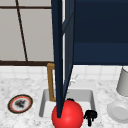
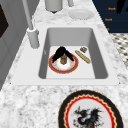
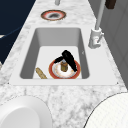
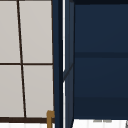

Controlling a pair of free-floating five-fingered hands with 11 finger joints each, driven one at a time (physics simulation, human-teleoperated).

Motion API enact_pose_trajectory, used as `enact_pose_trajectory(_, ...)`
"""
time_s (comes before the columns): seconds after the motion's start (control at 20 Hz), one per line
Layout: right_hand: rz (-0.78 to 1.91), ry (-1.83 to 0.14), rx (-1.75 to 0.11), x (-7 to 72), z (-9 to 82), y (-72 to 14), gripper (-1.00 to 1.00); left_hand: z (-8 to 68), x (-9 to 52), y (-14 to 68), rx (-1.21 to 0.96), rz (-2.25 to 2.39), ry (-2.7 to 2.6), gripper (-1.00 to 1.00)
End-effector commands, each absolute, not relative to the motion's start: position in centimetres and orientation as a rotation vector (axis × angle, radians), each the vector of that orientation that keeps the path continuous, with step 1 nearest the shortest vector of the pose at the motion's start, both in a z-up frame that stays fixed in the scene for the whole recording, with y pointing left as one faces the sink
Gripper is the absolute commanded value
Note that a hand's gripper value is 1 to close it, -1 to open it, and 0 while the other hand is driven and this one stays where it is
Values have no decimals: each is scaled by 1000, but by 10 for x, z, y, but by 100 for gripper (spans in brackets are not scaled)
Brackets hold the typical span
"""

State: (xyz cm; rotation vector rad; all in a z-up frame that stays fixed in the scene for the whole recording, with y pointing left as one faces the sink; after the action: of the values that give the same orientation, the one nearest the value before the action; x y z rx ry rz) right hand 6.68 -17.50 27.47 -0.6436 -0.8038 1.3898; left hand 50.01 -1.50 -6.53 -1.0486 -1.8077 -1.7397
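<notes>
— Red bowl [image 1: 67, 115] located?
— Confirmed. Sits in the sink [image 1: 45, 105], toward its faucet side. Red outside, pale inside as seen from both sides [image 2: 63, 65] [image 3: 64, 71].
— Contents?
— One small brown piece [image 2: 63, 59], upright at the bowl's middle.
— Hands?
— Right hand [image 1: 90, 115] noted in the front view, out by the sink's near right corner, not in the sink. From the sides, a black hand [image 2: 67, 53] [image 3: 70, 60] spans the bowl directly above the brown piece. Cannot tell whether left or right.
— Grip?
— Cannot tell. Looks to be in contact with the bowl's rim, but no clear hold on bowl or brown piece made out.
— Remainder of the sink?
— Tan stick [image 2: 83, 57] lying flat on the floor beside the bowl, apart from it. Faucet [image 2: 32, 37] standing at the back edge.
— Counter [image 2: 30, 100]?
— Patterned plate [image 1: 20, 103] to the sink's left, white plate [image 1: 118, 111] to its right, both well apart from the bowl.
— Above?
— Dark blue cabinet door [image 1: 58, 50] standing open, edge-on to the front view, its lower corner overlapping a red ball there.
</notes>
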Motion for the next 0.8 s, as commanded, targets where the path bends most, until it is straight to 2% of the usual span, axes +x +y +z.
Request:
enact_pose_trajectory(0.0, 1390, -804, -644, 67, 275, -175, 0, -83, 507, -16, -1063, -1758, -1745, -100)
enact_pose_trajectory(0.45, 1390, -804, -644, 67, 275, -175, 0, -78, 504, -14, -1075, -1735, -1764, -100)
enact_pose_trajectory(0.5, 1390, -804, -644, 67, 275, -175, 0, -76, 502, -14, -1074, -1733, -1776, 100)
enact_pose_trajectory(0.75, 1390, -804, -644, 67, 275, -175, 0, -57, 490, -14, -1003, -1803, -1904, 100)
